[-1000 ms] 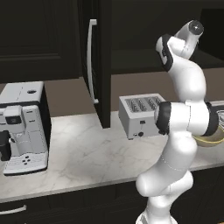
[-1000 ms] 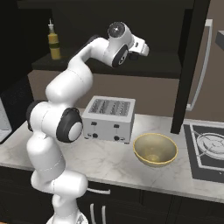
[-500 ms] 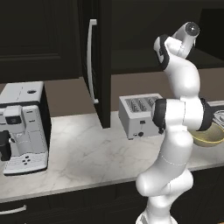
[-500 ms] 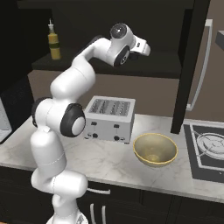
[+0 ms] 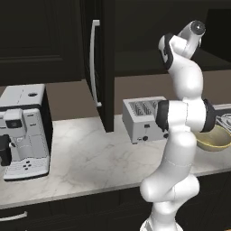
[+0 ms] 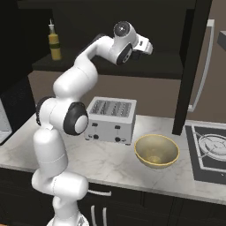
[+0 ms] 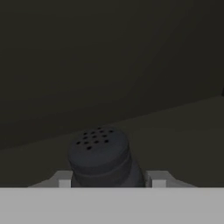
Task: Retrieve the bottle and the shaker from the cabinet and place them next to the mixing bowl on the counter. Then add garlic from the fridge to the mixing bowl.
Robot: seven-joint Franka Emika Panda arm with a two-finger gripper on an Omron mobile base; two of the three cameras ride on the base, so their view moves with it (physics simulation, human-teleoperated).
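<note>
Deep on the dark cabinet shelf, the black shaker (image 7: 99,153) with its holed top stands between my finger tips. My gripper (image 7: 109,179) is open around the shaker, one pad at each side of its body. In the right base view my hand (image 6: 140,44) reaches into the open cabinet (image 6: 150,66) above the toaster. The amber-yellow bottle (image 6: 54,44) stands at the shelf's left end, well away from the hand. The tan-rimmed mixing bowl (image 6: 156,151) sits on the marble counter (image 6: 110,161) right of the toaster, and shows behind my arm as the mixing bowl (image 5: 215,140).
A silver toaster (image 6: 111,119) stands under the shelf. The open cabinet door (image 5: 103,67) with its bar handle juts out over the counter. A coffee machine (image 5: 22,131) is at the left, and a stove (image 6: 212,150) at the right.
The arm has stretched a little and the hand has pushed slightly deeper into the cabinet. The bottle, bowl and toaster have stayed put.
</note>
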